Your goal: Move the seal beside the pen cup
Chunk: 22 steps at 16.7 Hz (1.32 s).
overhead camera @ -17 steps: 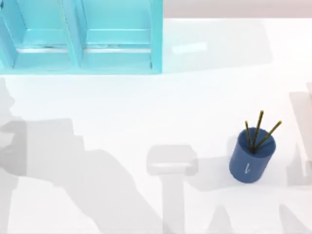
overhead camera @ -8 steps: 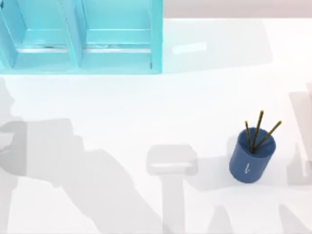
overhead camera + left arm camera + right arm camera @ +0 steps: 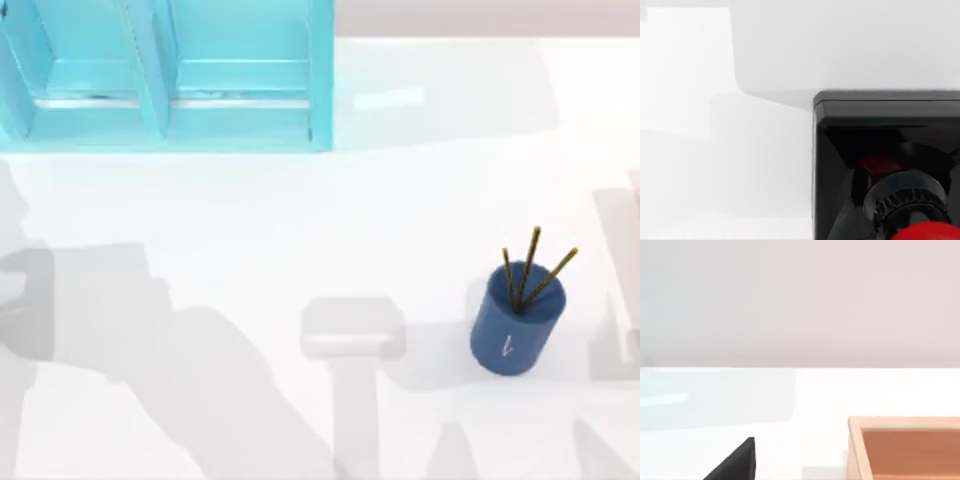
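Pencils, three thin yellow-brown ones, stand in the dark blue cylindrical pen cup [image 3: 518,319] toward the right of the white table [image 3: 330,215] in my top view, with a turquoise shelf unit [image 3: 166,73] at the rear left. My left wrist view puts the seal [image 3: 890,170], black square base and glossy red knob, close under that camera. My right wrist view catches an orange-brown open box [image 3: 907,447]. Whether either gripper is open or closed, I cannot tell.

Bright, even light; soft grey shadows fall across the white table [image 3: 400,200] toward 6 o'clock and 9 o'clock, with mild blur and a glossy highlight on the seal [image 3: 885,165].
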Available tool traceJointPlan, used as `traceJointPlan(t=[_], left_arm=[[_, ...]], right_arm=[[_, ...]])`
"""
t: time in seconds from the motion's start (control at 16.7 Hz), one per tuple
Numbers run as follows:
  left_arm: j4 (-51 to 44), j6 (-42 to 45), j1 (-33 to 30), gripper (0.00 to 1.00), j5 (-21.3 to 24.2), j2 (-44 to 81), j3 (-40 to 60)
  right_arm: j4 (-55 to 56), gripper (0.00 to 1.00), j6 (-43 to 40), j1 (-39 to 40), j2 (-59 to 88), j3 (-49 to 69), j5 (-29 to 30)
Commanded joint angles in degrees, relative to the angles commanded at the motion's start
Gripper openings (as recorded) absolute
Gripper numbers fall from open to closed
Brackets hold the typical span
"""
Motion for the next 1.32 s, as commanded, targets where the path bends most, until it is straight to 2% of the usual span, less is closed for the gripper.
traceJointPlan(t=[0.3,0.72,0.9,1.32], left_arm=[[-2.3,-1.9,-2.2,0.00,0.0,-0.3,2.2],[-24.0,-17.9,-18.1,0.00,0.0,-4.4,18.0],[-29.6,-23.2,-23.3,0.00,0.0,-6.5,22.8],[-30.6,-24.4,-24.3,0.00,0.0,-6.1,24.1]], right_arm=[[0.0,1.00,0.0,0.0,0.0,0.0,0.0],[0.0,1.00,0.0,0.0,0.0,0.0,0.0],[0.0,1.00,0.0,0.0,0.0,0.0,0.0],[0.0,1.00,0.0,0.0,0.0,0.0,0.0]])
